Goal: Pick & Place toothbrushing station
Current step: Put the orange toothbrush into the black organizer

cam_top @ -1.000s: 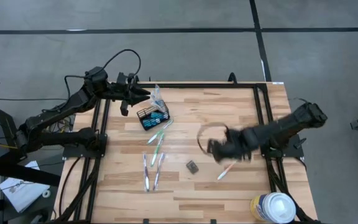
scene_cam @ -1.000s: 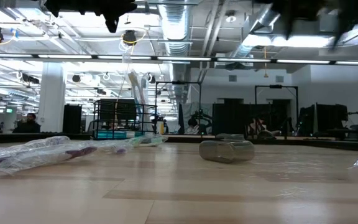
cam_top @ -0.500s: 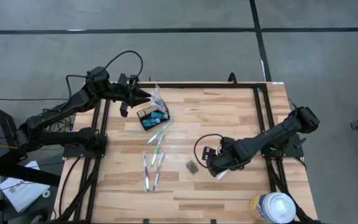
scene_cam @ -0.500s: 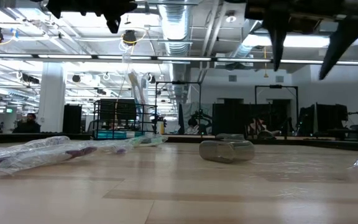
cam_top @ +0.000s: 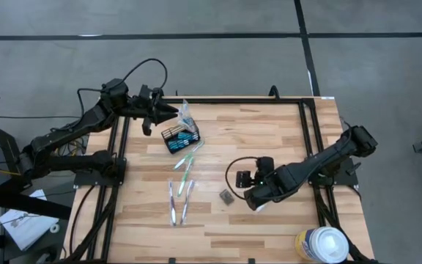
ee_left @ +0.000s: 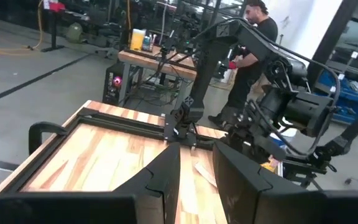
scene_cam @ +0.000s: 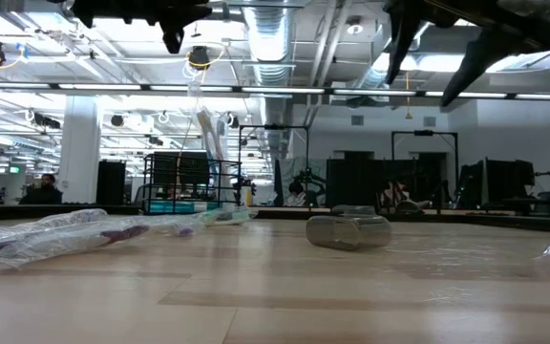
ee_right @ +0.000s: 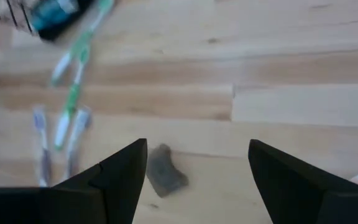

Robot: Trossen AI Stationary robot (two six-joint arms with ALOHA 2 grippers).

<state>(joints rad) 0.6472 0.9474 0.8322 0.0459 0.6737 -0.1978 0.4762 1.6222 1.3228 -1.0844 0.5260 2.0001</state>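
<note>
Judging the brushes (cam_top: pixel 184 174) first: they look light, slim and stiff, lying flat on the table (cam_top: pixel 269 132) in slick clear wrapping, so I expect them to skid and roll under a finger. I would pinch one across the middle of its handle, square to its length, and press low to get under the film.

The caddy (cam_top: pixel 179 136) sits near the table's far left corner, tilted, with blue-and-white tubes (cam_top: pixel 184 137) inside it and a clear wrapper sticking up from it. Two green brushes lie just beside it, and two more, white and blue (cam_top: pixel 176 202), lie nearer the front edge. One more brush (cam_top: pixel 261 206) lies just beside the right gripper (cam_top: pixel 250 196).

That right gripper hovers over mid-table with fingers spread wide, the grey block (cam_top: pixel 226 196) just beside it; its wrist view shows the block (ee_right: pixel 165 174) between the tips. The left gripper (cam_top: pixel 168 113) is held high above the table; whether it pinches anything I cannot tell. A white canister (cam_top: pixel 321 244) stands at the front right corner.
</note>
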